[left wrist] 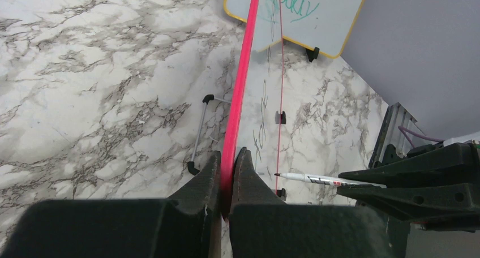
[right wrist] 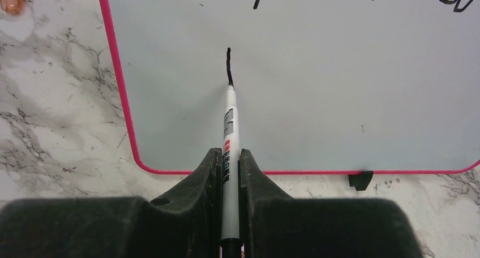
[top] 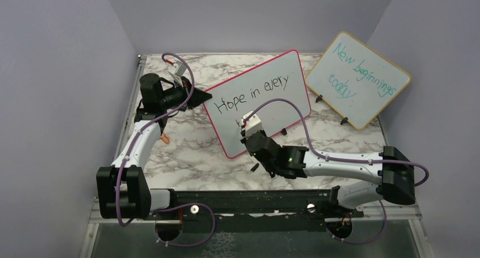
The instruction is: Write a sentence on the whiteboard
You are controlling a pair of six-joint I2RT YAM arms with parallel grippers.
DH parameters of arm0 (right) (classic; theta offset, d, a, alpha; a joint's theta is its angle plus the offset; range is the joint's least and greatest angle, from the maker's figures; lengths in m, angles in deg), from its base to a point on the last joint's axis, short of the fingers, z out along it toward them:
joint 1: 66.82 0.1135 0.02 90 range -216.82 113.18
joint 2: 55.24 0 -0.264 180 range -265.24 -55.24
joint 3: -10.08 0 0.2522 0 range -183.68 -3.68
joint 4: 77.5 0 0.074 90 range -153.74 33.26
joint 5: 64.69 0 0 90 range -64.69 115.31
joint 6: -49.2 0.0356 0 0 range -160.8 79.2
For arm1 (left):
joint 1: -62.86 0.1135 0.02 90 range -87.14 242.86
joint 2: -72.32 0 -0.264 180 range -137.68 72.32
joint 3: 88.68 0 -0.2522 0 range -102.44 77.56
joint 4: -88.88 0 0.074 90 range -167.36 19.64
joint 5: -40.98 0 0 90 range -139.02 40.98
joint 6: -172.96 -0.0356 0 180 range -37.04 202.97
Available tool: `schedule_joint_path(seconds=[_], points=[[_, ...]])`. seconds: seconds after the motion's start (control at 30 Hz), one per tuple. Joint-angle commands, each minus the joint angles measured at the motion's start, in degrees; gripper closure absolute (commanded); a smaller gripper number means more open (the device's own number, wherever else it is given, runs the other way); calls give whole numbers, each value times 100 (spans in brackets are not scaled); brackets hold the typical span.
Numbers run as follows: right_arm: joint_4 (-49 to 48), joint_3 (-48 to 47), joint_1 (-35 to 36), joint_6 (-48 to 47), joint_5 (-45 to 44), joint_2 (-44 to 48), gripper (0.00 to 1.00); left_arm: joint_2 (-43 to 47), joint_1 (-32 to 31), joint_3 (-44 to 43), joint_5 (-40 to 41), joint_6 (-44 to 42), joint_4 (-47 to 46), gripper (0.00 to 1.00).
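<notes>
The whiteboard with a pink-red frame stands tilted on the marble table. Its black sentence reads "Hope in every" on one line. My left gripper is shut on the board's pink edge, at the upper left corner in the top view. My right gripper is shut on a white marker. The marker's tip touches the whiteboard at the lower end of a short black stroke below the first line. The left wrist view shows the marker pointing at the board's face.
A second board with a yellow-wood frame and teal writing stands at the back right. A small orange object lies left of the whiteboard. A small black piece lies on the table near my right arm. Lilac walls close in three sides.
</notes>
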Motion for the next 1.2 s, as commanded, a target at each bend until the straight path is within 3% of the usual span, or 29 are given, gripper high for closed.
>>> schedule_joint_path(seconds=[0.0, 0.53, 1.17], points=[[-373, 44, -72, -53, -109, -108, 99, -233, -32, 220, 888, -774, 550, 100], [-467, 73, -219, -38, -212, -235, 99, -242, -32, 202, 873, -786, 574, 100], [152, 90, -282, 340, -461, -202, 99, -252, -32, 194, 862, -767, 573, 100]])
